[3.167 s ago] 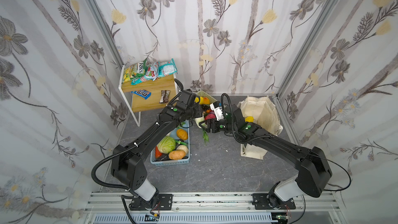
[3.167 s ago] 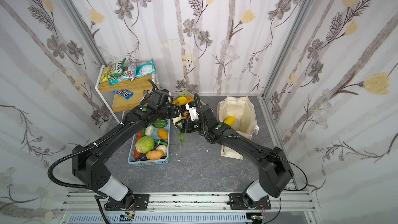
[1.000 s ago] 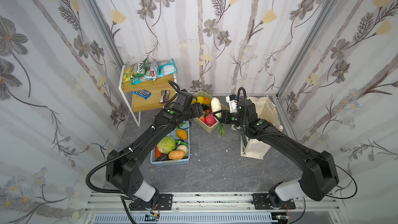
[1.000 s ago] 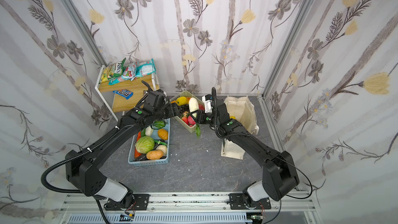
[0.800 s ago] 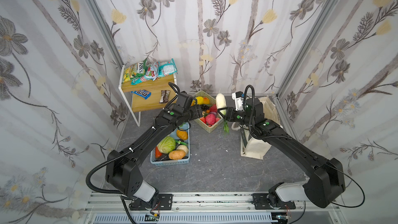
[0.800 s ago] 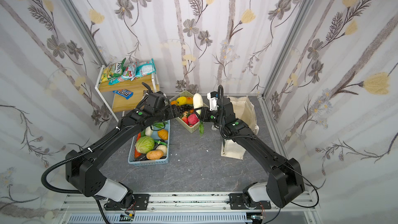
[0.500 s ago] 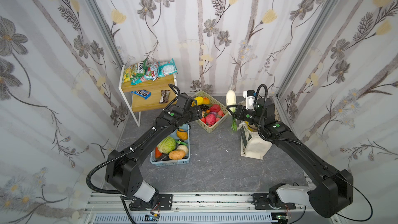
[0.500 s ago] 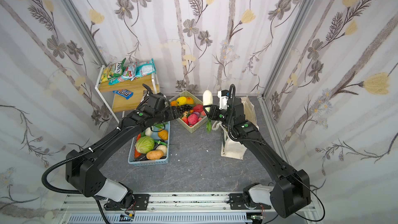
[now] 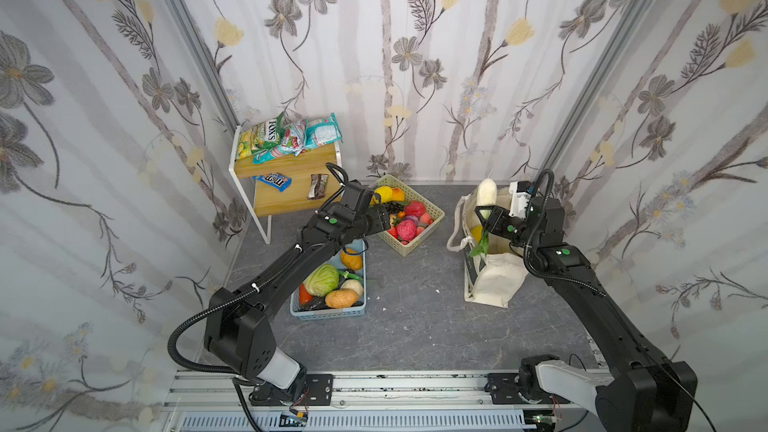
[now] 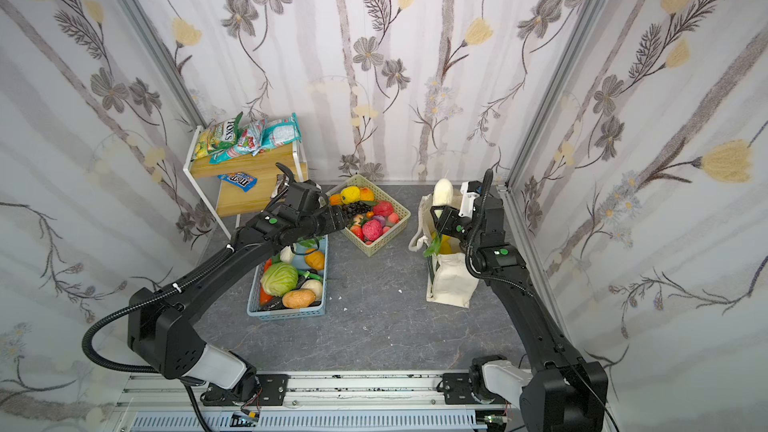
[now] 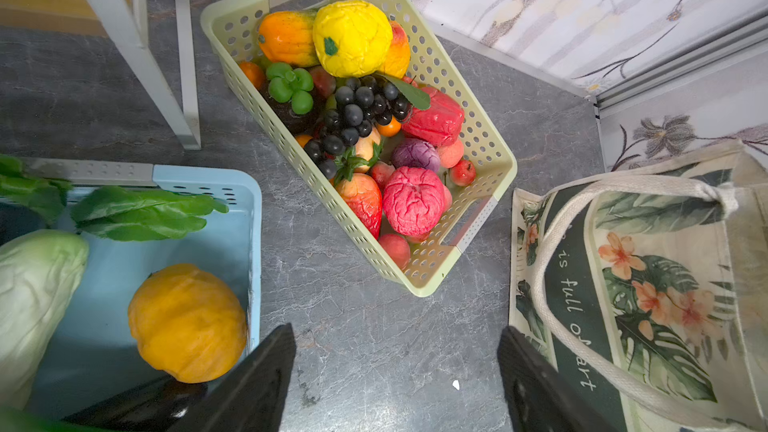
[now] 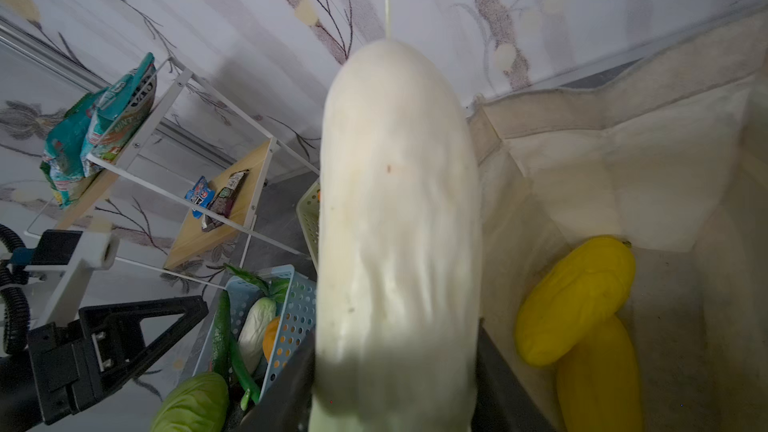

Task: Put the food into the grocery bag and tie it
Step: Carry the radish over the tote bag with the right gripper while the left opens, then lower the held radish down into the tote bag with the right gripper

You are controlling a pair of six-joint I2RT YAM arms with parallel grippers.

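Observation:
My right gripper (image 9: 487, 218) (image 10: 440, 216) (image 12: 395, 384) is shut on a white radish (image 9: 486, 195) (image 10: 441, 193) (image 12: 395, 222), held upright over the open mouth of the grocery bag (image 9: 494, 280) (image 10: 451, 284) (image 11: 623, 284) (image 12: 623, 160). Its green leaves (image 9: 478, 247) hang down into the opening. Two yellow mango shapes (image 12: 577, 297) lie inside the bag. My left gripper (image 9: 380, 222) (image 10: 340, 218) (image 11: 395, 330) is open and empty above bare floor. Beyond it are the dark grape bunch (image 11: 357, 114) and pink knobbly ball (image 11: 411, 201).
The beige lattice basket (image 9: 415, 245) (image 11: 490, 184) holds several fruits. A light blue basket (image 9: 328, 313) (image 11: 249, 222) holds vegetables under my left arm. The wooden shelf (image 9: 286, 160) at the back left carries the FOX'S packet (image 9: 259, 139) and a brown bar wrapper (image 9: 318, 186).
My right gripper has carried the white radish rightwards from beside the beige basket to above the bag's mouth. The left gripper has stayed open and almost still.

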